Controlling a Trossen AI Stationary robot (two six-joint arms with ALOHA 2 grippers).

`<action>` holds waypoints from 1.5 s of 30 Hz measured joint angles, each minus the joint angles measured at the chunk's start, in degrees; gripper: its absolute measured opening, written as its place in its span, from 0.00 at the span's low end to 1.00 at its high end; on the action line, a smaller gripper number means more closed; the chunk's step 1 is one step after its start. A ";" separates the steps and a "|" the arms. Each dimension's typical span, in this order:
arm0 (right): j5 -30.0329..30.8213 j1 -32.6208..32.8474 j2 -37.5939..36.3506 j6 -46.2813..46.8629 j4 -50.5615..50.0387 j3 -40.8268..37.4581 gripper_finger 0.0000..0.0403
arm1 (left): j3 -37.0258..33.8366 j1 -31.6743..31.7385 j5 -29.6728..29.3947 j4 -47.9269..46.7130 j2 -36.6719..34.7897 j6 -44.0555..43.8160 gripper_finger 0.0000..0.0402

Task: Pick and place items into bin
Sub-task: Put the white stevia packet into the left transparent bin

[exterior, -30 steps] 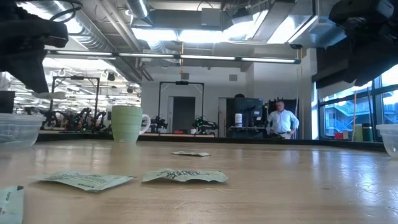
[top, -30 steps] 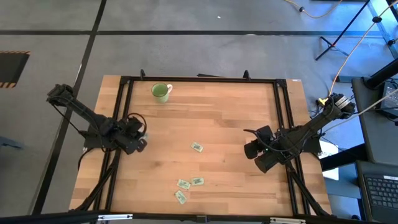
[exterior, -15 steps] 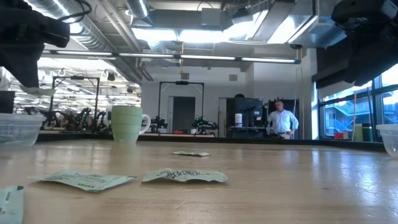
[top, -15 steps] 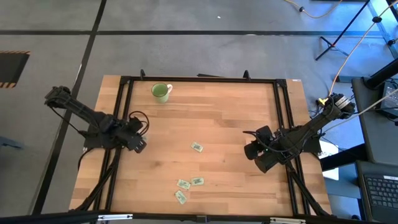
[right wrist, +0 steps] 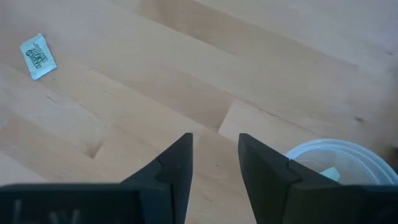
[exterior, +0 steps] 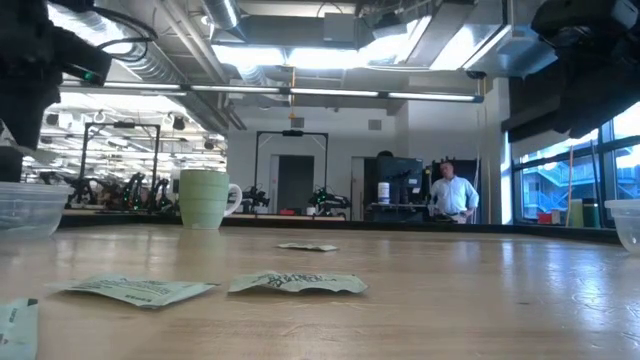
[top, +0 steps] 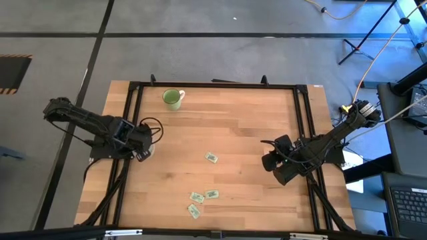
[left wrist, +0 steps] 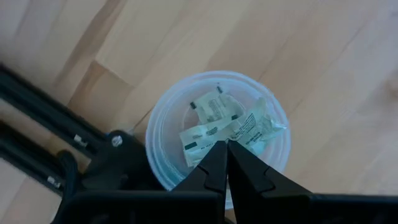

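The left gripper (left wrist: 226,144) hung over a clear round bin (left wrist: 163,134) at the table's (top: 253,133) nine-o'clock edge, its two dark fingers closed on a light packet. In the left wrist view the bin held more light green and white packets (left wrist: 231,127), lying overlapped on its bottom, directly under the fingertips. From above, the left arm (top: 87,120) reached in from the nine-o'clock side, and its gripper (top: 141,141) hid most of the bin. Four more packets remained on the bare wood: one lone packet (top: 211,158) near the table's middle, and a cluster of three (top: 200,200) toward six o'clock, lying just beside one another. In the low view two of these (exterior: 295,283) lay flat in the foreground with the lone one (exterior: 307,246) farther back. The right gripper (right wrist: 214,155) waited near the three-o'clock edge, its fingers spread apart and empty, above bare wood. A second clear bin (right wrist: 339,162) sat just beside it, with something pale inside that could not be made out. A light green mug (top: 173,99) stood upright toward eleven o'clock, well apart from both grippers. Beyond the table, a person (exterior: 452,195) stood in the room.
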 joint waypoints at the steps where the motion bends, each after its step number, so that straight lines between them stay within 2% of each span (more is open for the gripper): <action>1: 0.00 0.02 0.00 0.00 0.26 0.00 0.33 | 0.00 0.01 0.00 0.30 0.02 0.28 0.01; 10: 0.00 0.02 -0.02 -0.03 0.57 0.00 0.33 | -0.04 0.01 1.43 0.68 2.50 -1.80 0.01; 28: 0.00 0.02 -0.02 -0.07 0.57 0.00 0.33 | -0.09 0.01 0.86 0.72 13.53 -3.34 0.01; 45: 0.00 0.01 -0.02 -0.07 0.65 0.00 0.33 | 1.75 0.01 -0.37 0.23 14.68 -2.18 0.17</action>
